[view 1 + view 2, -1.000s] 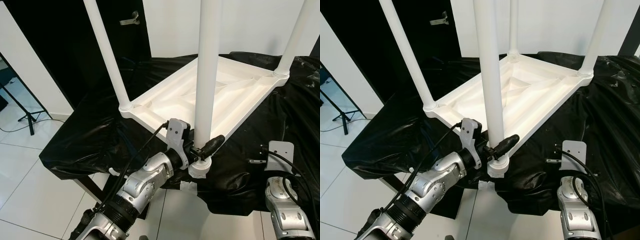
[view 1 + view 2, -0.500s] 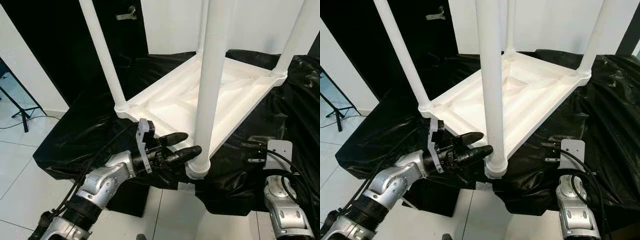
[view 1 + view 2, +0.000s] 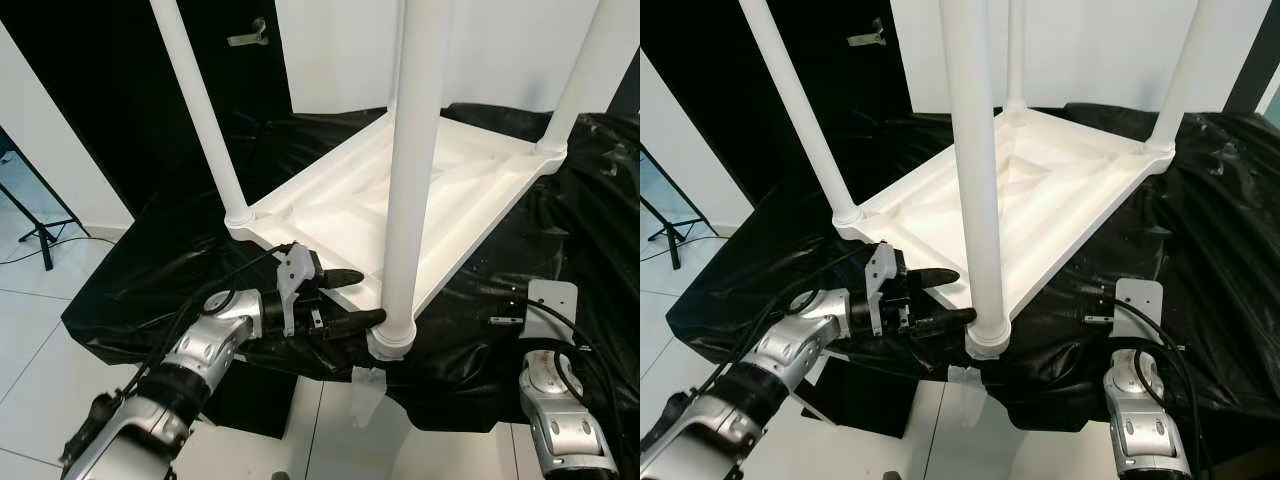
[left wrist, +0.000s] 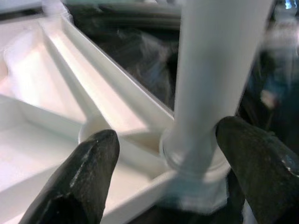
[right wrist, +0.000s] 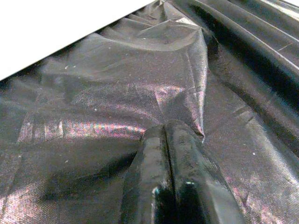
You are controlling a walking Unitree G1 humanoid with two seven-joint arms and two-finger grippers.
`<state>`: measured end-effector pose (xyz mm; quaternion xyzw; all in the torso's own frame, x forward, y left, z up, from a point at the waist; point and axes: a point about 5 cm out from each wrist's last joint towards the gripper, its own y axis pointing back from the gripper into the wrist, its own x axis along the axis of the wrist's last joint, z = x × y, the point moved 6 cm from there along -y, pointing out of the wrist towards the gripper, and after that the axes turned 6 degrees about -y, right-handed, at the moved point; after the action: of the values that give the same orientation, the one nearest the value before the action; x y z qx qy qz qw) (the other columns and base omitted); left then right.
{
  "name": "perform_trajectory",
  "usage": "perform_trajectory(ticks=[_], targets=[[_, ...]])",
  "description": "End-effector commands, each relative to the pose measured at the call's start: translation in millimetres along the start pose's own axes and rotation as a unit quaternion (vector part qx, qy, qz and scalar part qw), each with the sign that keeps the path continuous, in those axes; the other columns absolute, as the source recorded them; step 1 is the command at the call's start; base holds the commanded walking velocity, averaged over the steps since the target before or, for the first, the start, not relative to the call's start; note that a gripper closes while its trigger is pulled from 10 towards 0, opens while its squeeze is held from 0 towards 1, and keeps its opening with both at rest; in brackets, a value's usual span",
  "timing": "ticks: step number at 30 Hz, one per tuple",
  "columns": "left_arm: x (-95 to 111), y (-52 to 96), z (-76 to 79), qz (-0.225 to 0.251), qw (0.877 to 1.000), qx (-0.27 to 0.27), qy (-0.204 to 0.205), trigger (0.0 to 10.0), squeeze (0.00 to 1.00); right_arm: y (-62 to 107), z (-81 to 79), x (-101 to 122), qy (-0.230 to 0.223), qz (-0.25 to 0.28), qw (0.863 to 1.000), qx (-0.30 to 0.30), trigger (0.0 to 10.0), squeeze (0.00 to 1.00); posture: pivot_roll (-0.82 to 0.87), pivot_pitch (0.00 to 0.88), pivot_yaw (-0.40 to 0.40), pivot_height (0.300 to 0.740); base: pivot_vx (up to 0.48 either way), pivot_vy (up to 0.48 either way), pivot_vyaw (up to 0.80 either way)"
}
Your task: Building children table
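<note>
Left gripper (image 3: pixel 355 297): fingers spread wide beside the nearest table leg's (image 3: pixel 410 180) base, holding nothing; right gripper (image 5: pixel 170 177) closed, idle on black sheet (image 5: pixel 117 107); upturned white tabletop (image 3: pixel 400 200) has four legs standing, apparently near-complete.

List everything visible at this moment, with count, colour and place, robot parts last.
table top: one, white, upside down on the black sheet.
table legs: four, white, standing up from the top's corners.
black sheet: one, glossy, draped over the work surface.
door handle: one, metal, on the dark door behind.
stand: one, black, on the tiled floor at far left.
left gripper: one, black fingers open, beside the base of the nearest leg.
right gripper: one, black fingers shut, over the sheet.
</note>
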<state>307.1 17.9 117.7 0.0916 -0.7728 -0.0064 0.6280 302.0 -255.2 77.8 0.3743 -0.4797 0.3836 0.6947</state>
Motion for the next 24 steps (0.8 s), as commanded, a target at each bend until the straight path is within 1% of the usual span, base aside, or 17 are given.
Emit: perform_trajectory(ticks=[1, 3, 5, 6, 8, 9, 11, 12, 14, 15, 17, 18, 20, 21, 22, 23, 24], targets=[[-9.9, 1.1, -3.3, -0.034, 0.999, -0.004, -0.024, 10.0, 0.0, 6.6, -4.2, -28.2, 0.003, -0.054, 0.999, 0.006, 10.0, 0.0, -0.03, 0.0, 0.114, 0.74, 0.0, 0.0, 0.0], [-11.6, 0.5, -5.0, -0.038, 0.999, -0.008, -0.031, 10.0, 0.0, 6.9, -4.0, -28.6, 0.003, -0.054, 0.999, 0.005, 10.0, 0.0, -0.03, 0.0, 0.114, 0.74, 0.0, 0.0, 0.0], [-20.0, 1.9, -4.4, -0.063, 0.996, -0.032, -0.048, 10.0, 0.0, 7.6, -3.1, -29.3, 0.002, -0.055, 0.998, 0.003, 10.0, 0.0, -0.04, 0.0, 0.119, 0.74, 0.0, 0.0, 0.0], [-20.0, 1.9, -4.4, -0.063, 0.996, -0.032, -0.048, 10.0, 0.0, 7.6, -3.1, -29.3, 0.002, -0.055, 0.998, 0.003, 10.0, 0.0, -0.04, 0.0, 0.119, 0.74, 0.0, 0.0, 0.0], [-32.3, 5.6, -3.1, -0.1, 0.992, -0.055, -0.059, 10.0, 0.0, 8.7, -1.7, -30.1, -0.001, -0.056, 0.998, -0.002, 10.0, 0.0, -0.05, 0.0, 0.127, 0.74, 0.0, 0.0, 0.0], [-32.3, 5.6, -3.1, -0.1, 0.992, -0.055, -0.059, 10.0, 0.0, 8.7, -1.7, -30.1, -0.001, -0.056, 0.998, -0.002, 10.0, 0.0, -0.05, 0.0, 0.127, 0.74, 0.0, 0.0, 0.0], [-39.7, 5.9, -2.7, -0.123, 0.988, -0.068, -0.069, 10.0, 0.0, 9.7, -1.3, -30.3, -0.003, -0.057, 0.998, -0.004, 10.0, 0.0, -0.06, 0.0, 0.13, 0.74, 0.0, 0.0, 0.0], [-39.7, 5.9, -2.7, -0.123, 0.988, -0.068, -0.069, 10.0, 0.0, 9.7, -1.3, -30.3, -0.003, -0.057, 0.998, -0.004, 10.0, 0.0, -0.06, 0.0, 0.13, 0.74, 0.0, 0.0, 0.0], [-53.5, 7.0, -1.2, -0.173, 0.977, -0.087, -0.094, 10.0, 0.0, 10.6, -1.6, -29.8, -0.006, -0.057, 0.998, -0.006, 10.0, 0.0, -0.06, 0.0, 0.132, 0.74, 0.0, 0.0, 0.0], [-53.5, 7.0, -1.2, -0.173, 0.977, -0.087, -0.094, 10.0, 0.0, 10.6, -1.6, -29.8, -0.006, -0.057, 0.998, -0.006, 10.0, 0.0, -0.06, 0.0, 0.132, 0.74, 0.0, 0.0, 0.0], [-65.5, 6.9, -6.2, -0.223, 0.964, -0.084, -0.117, 10.0, 0.0, 10.7, -2.2, -28.6, -0.01, -0.056, 0.998, -0.006, 10.0, 0.0, -0.07, 0.0, 0.139, 0.74, 0.0, 0.0, 0.0], [-65.5, 6.9, -6.2, -0.223, 0.964, -0.084, -0.117, 10.0, 0.0, 10.7, -2.2, -28.6, -0.01, -0.056, 0.998, -0.006, 10.0, 0.0, -0.07, 0.0, 0.139, 0.74, 0.0, 0.0, 0.0], [-75.8, 8.3, -6.0, -0.263, 0.952, -0.098, -0.12, 10.0, 0.0, 10.2, -2.8, -27.2, -0.013, -0.055, 0.998, -0.007, 10.0, 0.0, -0.07, 0.0, 0.142, 0.74, 0.0, 0.0, 0.0], [-79.6, 9.2, -2.3, -0.275, 0.948, -0.115, -0.111, 9.7, 0.0, 10.0, -3.2, -26.1, -0.016, -0.054, 0.998, -0.008, 10.0, 0.0, -0.07, 0.0, 0.146, 0.74, 0.0, 0.0, 0.0], [-79.6, 9.2, -2.3, -0.275, 0.948, -0.115, -0.111, 9.7, 0.0, 10.0, -3.2, -26.1, -0.016, -0.054, 0.998, -0.008, 10.0, 0.0, -0.07, 0.0, 0.146, 0.74, 0.0, 0.0, 0.0], [-81.0, 9.1, 1.8, -0.279, 0.946, -0.13, -0.102, 5.8, 0.0, 10.0, -3.4, -25.1, -0.017, -0.053, 0.998, -0.008, 10.0, 0.0, -0.07, 0.0, 0.148, 0.74, 0.0, 0.0, 0.0], [-81.0, 9.1, 1.8, -0.279, 0.946, -0.13, -0.102, 5.8, 0.0, 10.0, -3.4, -25.1, -0.017, -0.053, 0.998, -0.008, 10.0, 0.0, -0.07, 0.0, 0.148, 0.74, 0.0, 0.0, 0.0]])
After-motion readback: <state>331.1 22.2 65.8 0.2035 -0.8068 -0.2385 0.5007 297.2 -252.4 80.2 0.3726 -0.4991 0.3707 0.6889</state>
